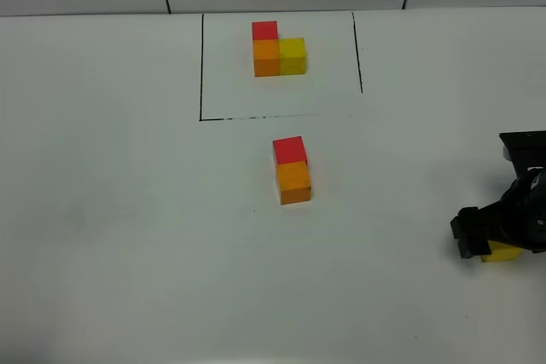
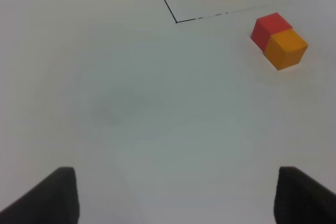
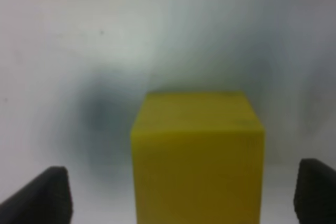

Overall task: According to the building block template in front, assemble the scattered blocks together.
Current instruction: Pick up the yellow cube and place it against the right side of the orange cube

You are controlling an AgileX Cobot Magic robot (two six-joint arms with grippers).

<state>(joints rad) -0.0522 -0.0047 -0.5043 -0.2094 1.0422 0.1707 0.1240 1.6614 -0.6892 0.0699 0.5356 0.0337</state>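
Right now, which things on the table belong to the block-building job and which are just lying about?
In the job: the three-block template; red block and orange block, touching; yellow block, in the gap of the open right gripper.
Just there: black outline around the template; white table; left gripper, open, holding nothing.

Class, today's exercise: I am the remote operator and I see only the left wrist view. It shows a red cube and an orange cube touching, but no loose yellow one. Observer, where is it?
Observer: The yellow cube lies near the right edge of the high view, well apart from the red-orange pair.
Operator: Is it gripped?
Observer: Not yet; the right jaws stand open on either side of it, with gaps.
Operator: The model is cut off for me. What is missing?
Observer: The model has a red cube behind its orange one.
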